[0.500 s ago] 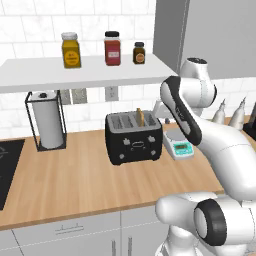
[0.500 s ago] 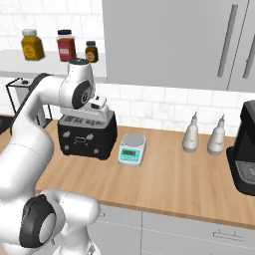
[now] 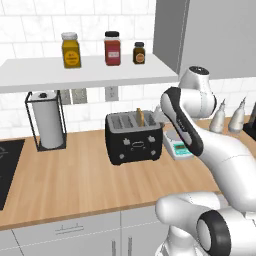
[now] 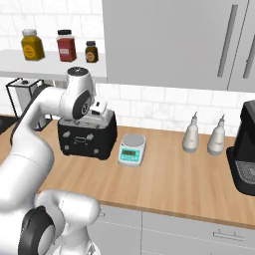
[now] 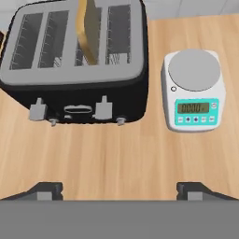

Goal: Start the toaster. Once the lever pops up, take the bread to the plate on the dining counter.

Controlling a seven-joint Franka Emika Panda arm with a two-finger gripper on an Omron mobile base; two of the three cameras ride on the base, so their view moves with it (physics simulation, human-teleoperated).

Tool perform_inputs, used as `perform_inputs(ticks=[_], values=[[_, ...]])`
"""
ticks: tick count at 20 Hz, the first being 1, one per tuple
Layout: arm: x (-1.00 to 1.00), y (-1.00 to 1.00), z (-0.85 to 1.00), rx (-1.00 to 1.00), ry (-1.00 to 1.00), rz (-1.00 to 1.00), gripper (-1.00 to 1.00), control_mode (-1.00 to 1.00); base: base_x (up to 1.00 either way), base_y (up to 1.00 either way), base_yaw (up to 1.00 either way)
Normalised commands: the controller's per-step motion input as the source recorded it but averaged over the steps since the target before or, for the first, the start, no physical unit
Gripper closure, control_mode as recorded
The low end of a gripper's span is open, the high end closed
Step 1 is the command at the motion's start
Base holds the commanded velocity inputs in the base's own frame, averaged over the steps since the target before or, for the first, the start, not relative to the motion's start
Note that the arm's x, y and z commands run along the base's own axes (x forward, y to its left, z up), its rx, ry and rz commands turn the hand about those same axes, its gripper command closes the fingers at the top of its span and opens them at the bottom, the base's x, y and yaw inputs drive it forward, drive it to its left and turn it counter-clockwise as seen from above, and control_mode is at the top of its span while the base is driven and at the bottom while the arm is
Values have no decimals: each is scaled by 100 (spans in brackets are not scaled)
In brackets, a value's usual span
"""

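While hovering over the bench, view by view:

Left base view, toaster point(image 3: 134, 137): black, toward the back edge of the wooden bench point(image 3: 75, 180), between paper towel roll point(image 3: 48, 120) and scale point(image 3: 179, 145).
Left base view, bread point(image 3: 141, 118): standing upright in a slot, top edge poking above the silvery top.
Left base view, arm: bent over the right end of the toaster, hand tucked behind its own forearm.
Right base view, gripper point(image 4: 97, 112): up above the toaster's top, touching nothing as far as can be told.
Right base view, scale: just right of the toaster, apart from it; two pale bottles point(image 4: 191, 133) farther right by the back wall.
Hand view, toaster: looking down on its four slots; two front levers point(image 5: 103, 108) facing the camera.
Hand view, bread: in the third slot from the left, upright.
Hand view, fingertips point(image 5: 46, 190): spread wide at the bottom corners, nothing between them, bare bench below.
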Motion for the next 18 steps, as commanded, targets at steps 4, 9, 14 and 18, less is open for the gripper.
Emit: perform_inputs(ticks=[4, 9, 14, 18], values=[[0, 0, -61, 0, -17, 0, -100, -100, 0, 0, 0], [13, 6, -35, 0, -8, 0, -100, -100, 0, 0, 0], [43, 1, -22, 0, 0, 0, -100, -100, 0, 0, 0], [51, 0, -6, 0, 0, 0, -100, -100, 0, 0, 0]])
